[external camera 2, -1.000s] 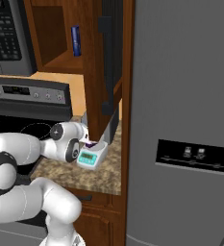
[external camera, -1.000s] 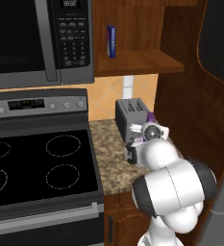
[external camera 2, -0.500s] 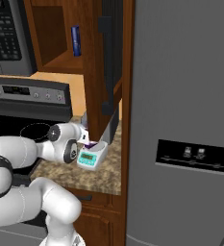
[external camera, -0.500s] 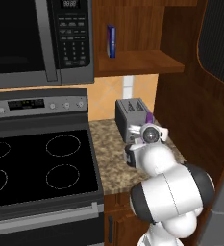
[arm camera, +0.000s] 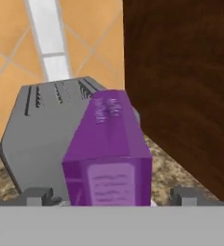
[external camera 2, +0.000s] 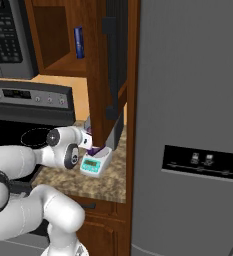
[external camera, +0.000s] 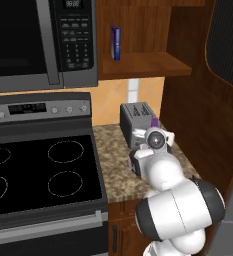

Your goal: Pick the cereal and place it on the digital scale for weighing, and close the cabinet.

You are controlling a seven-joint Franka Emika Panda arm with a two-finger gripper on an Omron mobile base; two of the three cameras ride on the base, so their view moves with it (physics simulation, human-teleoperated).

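The purple cereal box (arm camera: 108, 153) stands upright between my fingertips, with a small gap on each side, so my gripper (arm camera: 113, 197) is open around it. From the right base camera the cereal (external camera 2: 94, 149) rests on the white digital scale (external camera 2: 95, 163), whose teal display faces forward, and my gripper (external camera 2: 88, 144) is right at it. The left base camera shows the cereal's top (external camera: 155, 121) poking out behind my wrist. The cabinet door (external camera 2: 115, 75) hangs open above the scale; it also appears as the cabinet door (external camera: 223, 45) at the right.
A grey toaster (external camera: 137, 119) stands just behind the cereal, the same toaster (arm camera: 41, 129) as in the hand view. A thin blue box (external camera: 115, 43) sits on the open cabinet shelf. The stove (external camera: 38, 170) and microwave (external camera: 33, 40) are to the left, the fridge (external camera 2: 193, 125) to the right.
My wrist has drawn back a little toward the stove side while the cereal stays on the scale. Nothing else has moved.
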